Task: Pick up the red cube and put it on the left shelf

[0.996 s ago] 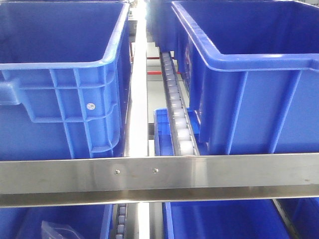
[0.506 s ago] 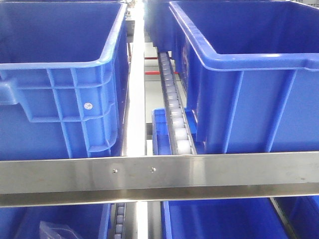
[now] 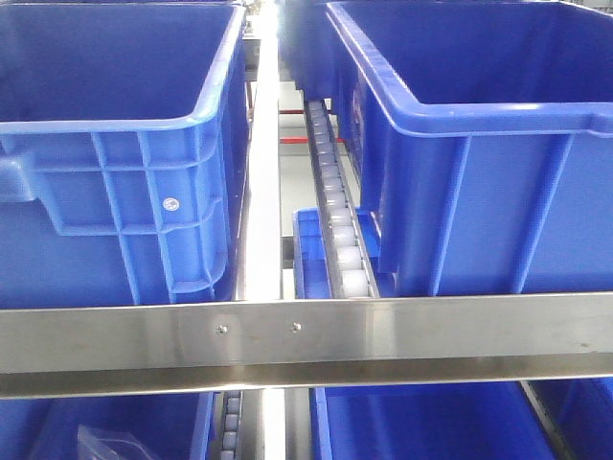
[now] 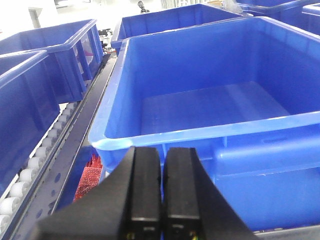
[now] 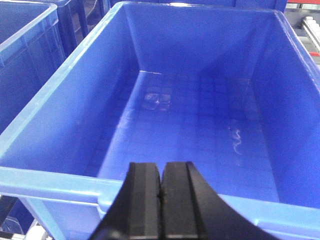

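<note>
Front view, left bin: a large blue bin [image 3: 115,153] sits on the upper rack level at left, its ribbed side wall facing the camera.
Front view, right bin: a second large blue bin [image 3: 479,153] sits at right on the same level, nothing visible inside.
Front view, between them: a steel rail [image 3: 261,182] and a track of white rollers [image 3: 337,216] run away from the camera.
Front view, foreground: a steel crossbar [image 3: 306,331] spans the frame, with more blue bins on the level below and a clear plastic bag [image 3: 110,443] at lower left.
Front view, arms: neither gripper shows here.
Left wrist view, claw: the left gripper [image 4: 162,200] has its black fingers pressed together with only a thin seam between, nothing pinched.
Left wrist view, surroundings: it hangs just in front of a blue bin's near rim [image 4: 200,132]; white rollers line the left edge.
Left wrist view, red thing: a red textured object [image 4: 89,176] lies below the rim, left of the fingers; whether it is the red cube I cannot tell.
Right wrist view, claw: the right gripper [image 5: 161,200] is likewise pressed together and holds nothing.
Right wrist view, surroundings: it hovers over the near rim of a deep blue bin [image 5: 60,182] with a smooth floor.
</note>
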Controlling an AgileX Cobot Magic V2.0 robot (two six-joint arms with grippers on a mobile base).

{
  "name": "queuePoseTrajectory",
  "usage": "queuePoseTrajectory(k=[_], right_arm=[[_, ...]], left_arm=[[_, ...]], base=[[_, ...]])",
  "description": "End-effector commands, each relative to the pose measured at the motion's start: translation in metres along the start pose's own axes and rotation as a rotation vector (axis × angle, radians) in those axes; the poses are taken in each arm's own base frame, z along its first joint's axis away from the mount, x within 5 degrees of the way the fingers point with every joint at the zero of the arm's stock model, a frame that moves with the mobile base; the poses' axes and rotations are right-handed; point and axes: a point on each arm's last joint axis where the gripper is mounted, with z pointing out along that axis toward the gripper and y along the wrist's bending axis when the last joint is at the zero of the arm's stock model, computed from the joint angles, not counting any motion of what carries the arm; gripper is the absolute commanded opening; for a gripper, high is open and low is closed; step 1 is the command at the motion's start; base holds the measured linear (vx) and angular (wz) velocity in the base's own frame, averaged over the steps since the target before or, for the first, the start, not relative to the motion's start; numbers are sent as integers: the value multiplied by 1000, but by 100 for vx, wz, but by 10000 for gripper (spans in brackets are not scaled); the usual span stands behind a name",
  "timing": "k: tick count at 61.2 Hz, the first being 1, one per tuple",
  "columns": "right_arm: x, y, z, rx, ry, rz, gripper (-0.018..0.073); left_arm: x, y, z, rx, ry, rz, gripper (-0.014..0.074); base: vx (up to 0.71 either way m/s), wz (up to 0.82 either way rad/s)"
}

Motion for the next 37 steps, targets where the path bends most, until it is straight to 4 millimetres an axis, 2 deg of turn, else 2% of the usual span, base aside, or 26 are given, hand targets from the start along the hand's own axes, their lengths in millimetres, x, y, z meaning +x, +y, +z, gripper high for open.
queuePoseTrajectory(k=[1, 11, 19, 26, 37], right_arm=[[-17, 0, -2, 3, -112, -17, 57], [-13, 0, -4, 2, -114, -17, 57], [-11, 0, -14, 0, -170, -18, 57], [1, 0, -26, 0, -190, -18, 57], [34, -4, -44, 38, -213, -15, 57]], left_arm=[[-1, 0, 0, -4, -68, -5, 106], [-1, 0, 0, -4, -68, -5, 106], [-1, 0, 0, -4, -68, -5, 106], [-1, 0, 0, -4, -68, -5, 106], [-1, 0, 0, -4, -68, -5, 106]], base=[[0, 0], [0, 0], [0, 0], [0, 0], [0, 0]])
